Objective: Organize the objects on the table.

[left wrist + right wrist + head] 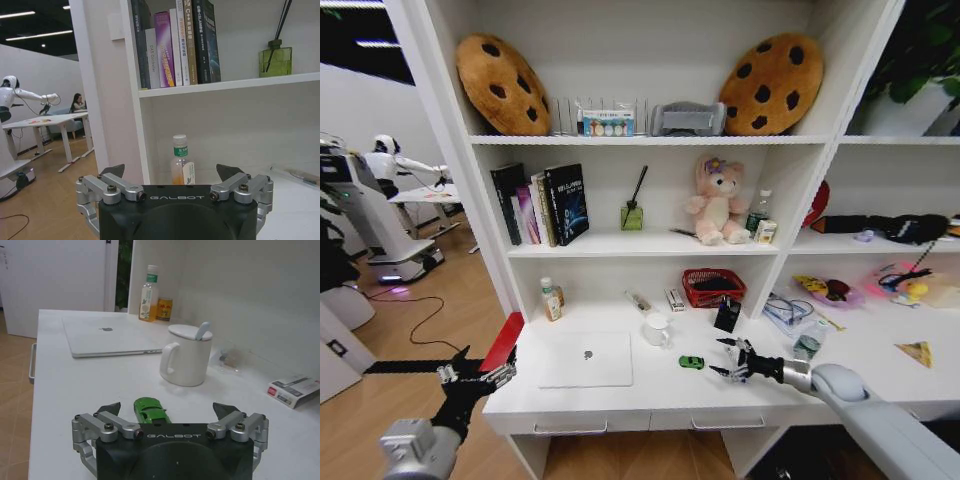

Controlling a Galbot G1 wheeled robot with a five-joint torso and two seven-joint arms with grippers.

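Desk (pixel 620 400), white, long, drawers along its front. Laptop (pixel 586 359), silver, closed, flat near the front edge toward the left. Mug (pixel 657 330), white, lidded, just right of the laptop. Toy car (pixel 691 362), green and black, between mug and right gripper (pixel 733 359); right gripper low over the desktop just beside the car, jaws apart, empty. Yellow triangular piece (pixel 917 351) far right. Left gripper (pixel 475 376) off the desk's left end, jaws apart, empty. Bottle (pixel 181 166) ahead of it.
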